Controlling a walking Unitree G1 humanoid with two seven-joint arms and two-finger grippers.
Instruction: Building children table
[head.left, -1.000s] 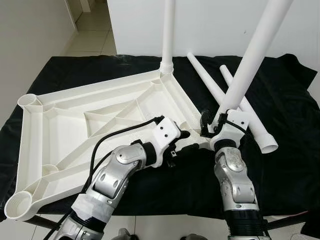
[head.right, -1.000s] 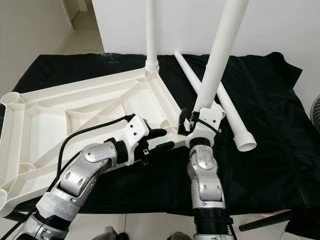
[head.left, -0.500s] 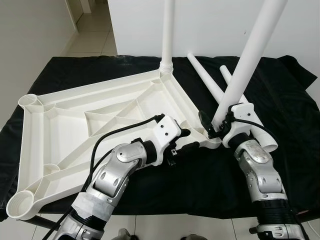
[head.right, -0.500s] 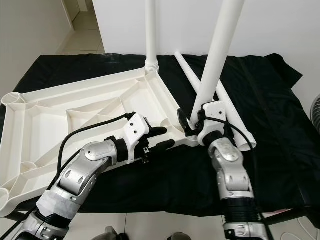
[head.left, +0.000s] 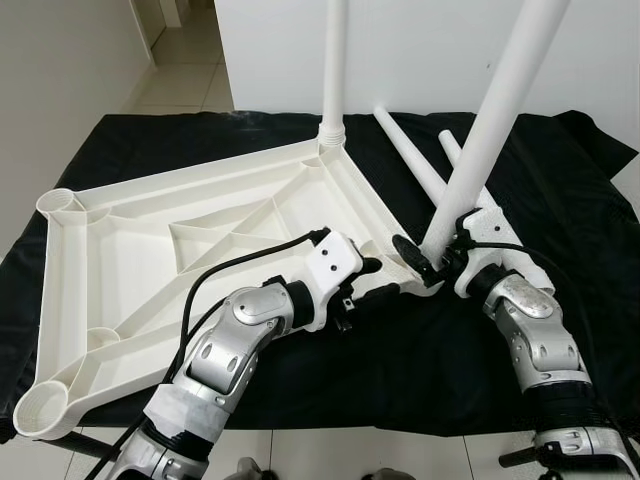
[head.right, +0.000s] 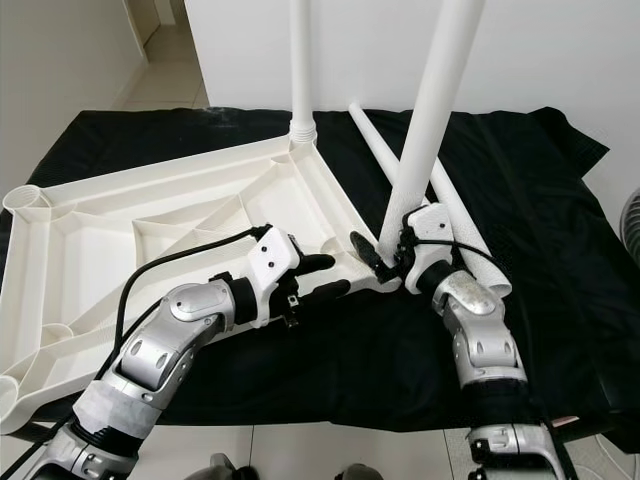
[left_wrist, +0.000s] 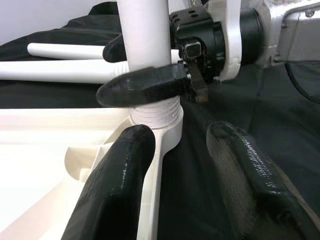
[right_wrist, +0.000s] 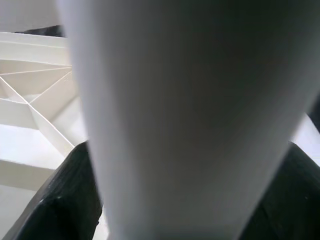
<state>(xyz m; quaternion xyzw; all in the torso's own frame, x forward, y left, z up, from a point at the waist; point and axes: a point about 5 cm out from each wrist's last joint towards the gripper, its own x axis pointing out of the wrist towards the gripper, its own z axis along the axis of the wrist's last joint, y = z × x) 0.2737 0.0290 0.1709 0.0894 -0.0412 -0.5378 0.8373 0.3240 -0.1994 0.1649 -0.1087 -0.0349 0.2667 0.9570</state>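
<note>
Black cloth (head.left: 560, 190) — pale tiled floor (head.left: 185, 70)

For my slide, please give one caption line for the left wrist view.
Right gripper clamps the white plastic table leg at its threaded base in the white tabletop's corner socket; left gripper open beside it.

A black cloth (head.left: 560, 190) covers the tabletop, wrinkled and hanging over its near edge and right side. Behind it stands a plain white wall (head.left: 430, 50). To the left a cream wall (head.left: 60, 90) runs back beside a passage of pale floor tiles (head.left: 185, 75) leading away toward a doorway. Pale floor (head.right: 300, 450) also shows below the near edge of the tabletop. The light is even and bright, with soft shadows.
</note>
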